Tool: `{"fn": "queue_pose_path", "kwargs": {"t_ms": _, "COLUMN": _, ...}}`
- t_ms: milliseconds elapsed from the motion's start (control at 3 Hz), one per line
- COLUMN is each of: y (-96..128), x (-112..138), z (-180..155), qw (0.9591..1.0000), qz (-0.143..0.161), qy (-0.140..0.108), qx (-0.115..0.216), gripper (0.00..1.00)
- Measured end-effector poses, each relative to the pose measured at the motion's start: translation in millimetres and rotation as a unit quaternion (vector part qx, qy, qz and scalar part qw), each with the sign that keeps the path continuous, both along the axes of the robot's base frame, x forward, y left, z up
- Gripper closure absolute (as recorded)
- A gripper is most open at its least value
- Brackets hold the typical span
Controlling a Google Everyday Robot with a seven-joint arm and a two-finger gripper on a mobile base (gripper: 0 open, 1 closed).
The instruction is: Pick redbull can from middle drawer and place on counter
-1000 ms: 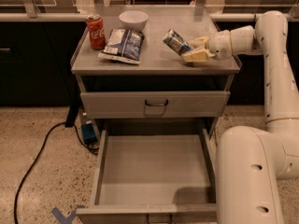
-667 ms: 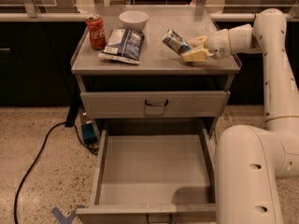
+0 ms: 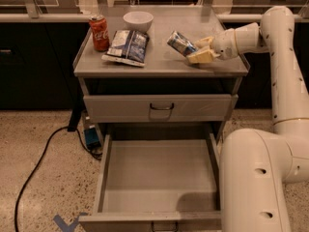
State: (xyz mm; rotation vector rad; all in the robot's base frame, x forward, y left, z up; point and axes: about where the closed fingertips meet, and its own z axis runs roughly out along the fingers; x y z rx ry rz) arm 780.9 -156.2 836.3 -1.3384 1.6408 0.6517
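Note:
The redbull can point(image 3: 180, 43), slim and silver-and-blue, is tilted just above the right part of the counter point(image 3: 159, 64). My gripper point(image 3: 199, 50) reaches in from the right at counter height and is shut on the can's lower end. The middle drawer point(image 3: 159, 178) below is pulled out wide and its grey flat bottom holds nothing. My arm's white base point(image 3: 256, 182) stands at the drawer's right side and hides its right front corner.
On the counter stand a red Coca-Cola can point(image 3: 99, 32) at the back left, a white bowl point(image 3: 138, 20) and a blue chip bag point(image 3: 127, 46). The top drawer point(image 3: 159, 108) is closed. A black cable point(image 3: 38, 163) and a blue box point(image 3: 91, 137) lie on the floor at left.
The gripper, the can and my arm have shifted very slightly left and up; nothing else has moved.

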Motion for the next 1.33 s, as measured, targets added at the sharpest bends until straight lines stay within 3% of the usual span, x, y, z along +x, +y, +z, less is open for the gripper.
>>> {"fn": "queue_pose_path", "kwargs": {"t_ms": 667, "y": 0.6, "x": 2.7, "z": -2.0, "qw": 0.9983, "qz": -0.005, "qy": 0.001, "qx": -0.058, "gripper": 1.00}}
{"fn": "queue_pose_path", "kwargs": {"t_ms": 1000, "y": 0.6, "x": 2.7, "z": -1.9, "qw": 0.9983, "qz": -0.005, "qy": 0.001, "qx": -0.058, "gripper": 0.92}}
{"fn": "queue_pose_path", "kwargs": {"t_ms": 1333, "y": 0.6, "x": 2.7, "z": -1.9, "qw": 0.9983, "qz": -0.005, "qy": 0.001, "qx": -0.058, "gripper": 0.73}}
